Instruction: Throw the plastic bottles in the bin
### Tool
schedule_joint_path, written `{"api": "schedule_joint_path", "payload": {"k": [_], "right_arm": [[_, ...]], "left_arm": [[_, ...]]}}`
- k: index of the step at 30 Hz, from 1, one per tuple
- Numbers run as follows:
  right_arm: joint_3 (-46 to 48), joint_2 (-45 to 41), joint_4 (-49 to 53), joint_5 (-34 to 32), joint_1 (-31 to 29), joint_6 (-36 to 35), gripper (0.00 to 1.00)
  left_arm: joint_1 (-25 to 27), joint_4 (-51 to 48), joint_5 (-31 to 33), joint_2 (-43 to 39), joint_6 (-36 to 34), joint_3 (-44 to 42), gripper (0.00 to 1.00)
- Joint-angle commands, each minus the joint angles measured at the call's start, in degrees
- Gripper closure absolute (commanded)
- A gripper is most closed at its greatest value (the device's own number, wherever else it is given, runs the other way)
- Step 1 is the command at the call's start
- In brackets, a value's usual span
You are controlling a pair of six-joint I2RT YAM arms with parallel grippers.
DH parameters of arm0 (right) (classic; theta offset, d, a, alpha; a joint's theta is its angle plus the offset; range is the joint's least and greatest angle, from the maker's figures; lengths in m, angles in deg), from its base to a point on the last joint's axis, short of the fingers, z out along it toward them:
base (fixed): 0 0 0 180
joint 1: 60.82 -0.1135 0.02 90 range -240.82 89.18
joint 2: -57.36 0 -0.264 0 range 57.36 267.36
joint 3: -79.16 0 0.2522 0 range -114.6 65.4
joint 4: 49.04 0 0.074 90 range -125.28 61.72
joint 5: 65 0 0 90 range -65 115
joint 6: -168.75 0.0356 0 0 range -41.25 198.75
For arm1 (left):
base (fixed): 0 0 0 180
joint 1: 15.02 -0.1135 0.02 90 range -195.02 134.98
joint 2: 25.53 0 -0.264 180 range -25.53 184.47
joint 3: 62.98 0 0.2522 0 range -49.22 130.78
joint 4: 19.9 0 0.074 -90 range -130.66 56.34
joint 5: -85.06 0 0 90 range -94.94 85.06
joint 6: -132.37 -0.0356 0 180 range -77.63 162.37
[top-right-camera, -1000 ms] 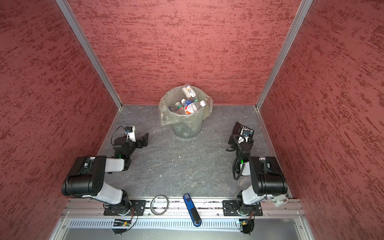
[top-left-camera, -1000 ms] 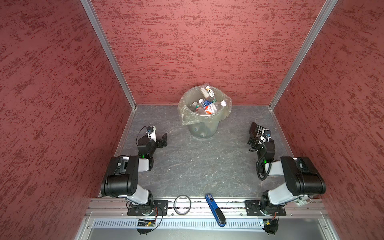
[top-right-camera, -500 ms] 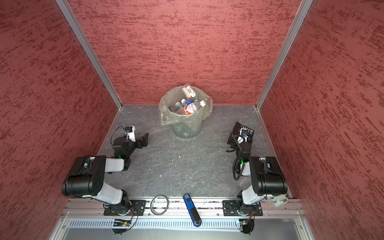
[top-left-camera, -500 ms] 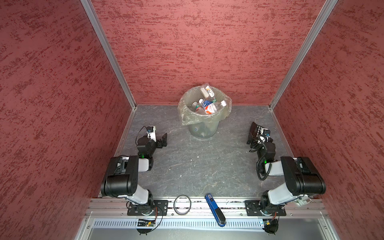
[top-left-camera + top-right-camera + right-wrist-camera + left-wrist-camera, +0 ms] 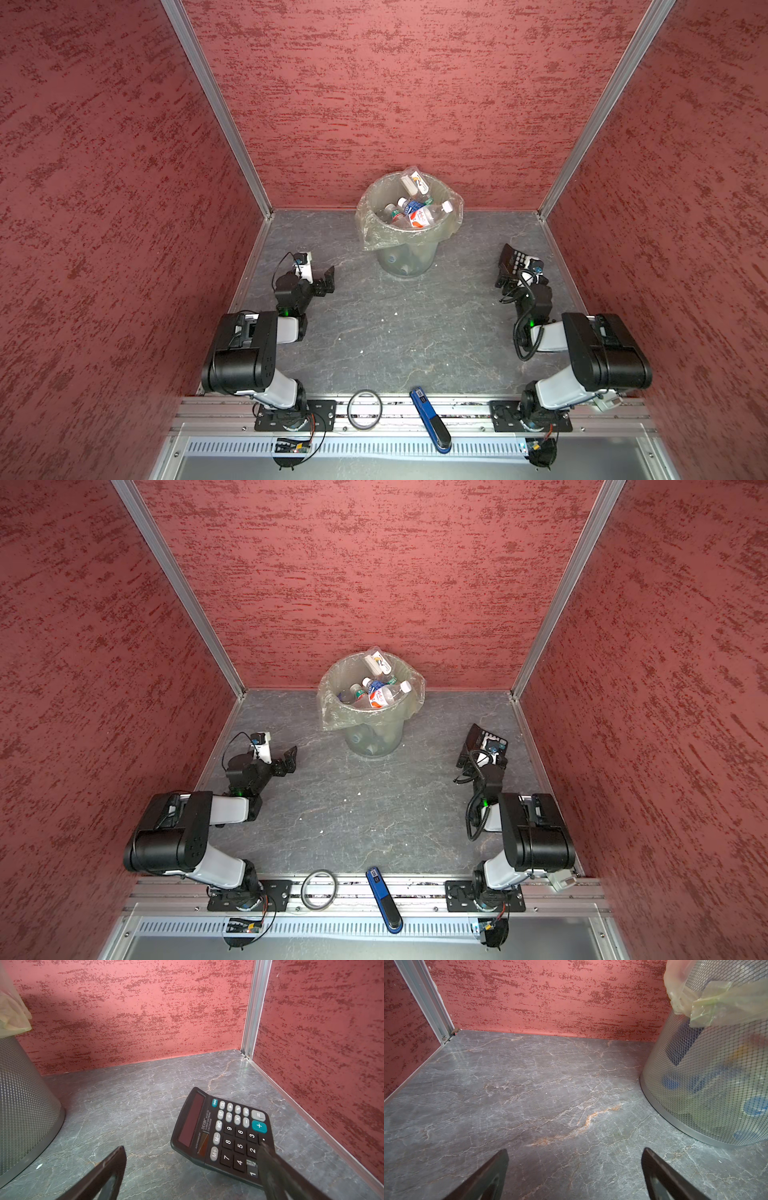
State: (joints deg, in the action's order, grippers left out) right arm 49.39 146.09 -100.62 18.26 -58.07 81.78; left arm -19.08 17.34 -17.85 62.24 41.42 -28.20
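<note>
**Both My Hands Are Empty, Bottles Are in the Bin**

The bin (image 5: 409, 259) stands at the back of the surface (image 5: 395, 332), near the back wall and about in the middle. A clear bag (image 5: 372, 232) hangs over its rim. All the bottles (image 5: 419, 216) I can see lie in a heap inside it. One of them pokes up at the far rim. Both top views show this.

My left hand (image 5: 322, 282) is low over the surface, off to the left of the bin and apart from it. Its fingers are spread wide and I hold nothing. In the left wrist view, bare grey surface shows between them.

My right hand (image 5: 508, 277) is low on the right side, also apart from the bin. Its fingers are spread wide too and grip nothing. A black calculator (image 5: 224, 1132) sits right by it. In the right wrist view one finger (image 5: 276, 1169) is over the number keys. I cannot tell if it touches them.

At the front edge, between my two arms, lie a ring (image 5: 350, 409) and a blue stapler (image 5: 430, 419).
</note>
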Motion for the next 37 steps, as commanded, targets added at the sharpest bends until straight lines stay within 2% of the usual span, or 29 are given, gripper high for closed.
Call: {"api": "schedule_joint_path", "payload": {"k": [1,5,37], "right_arm": [[0.55,0.07,-2.33,-1.18,0.2,0.37,0.01],[0.25,0.1,-1.83,3.08,-0.25,-1.77,0.01],[-0.34,0.24,-0.71,2.06,-0.38,-1.54,0.01]], "left_arm": [[0.35,0.64,0.86,0.11,-0.8,0.34,0.0],[0.23,0.66,0.56,0.04,-0.7,0.34,0.01],[-0.25,0.41,-0.16,0.21,-0.29,0.55,0.0]]}}
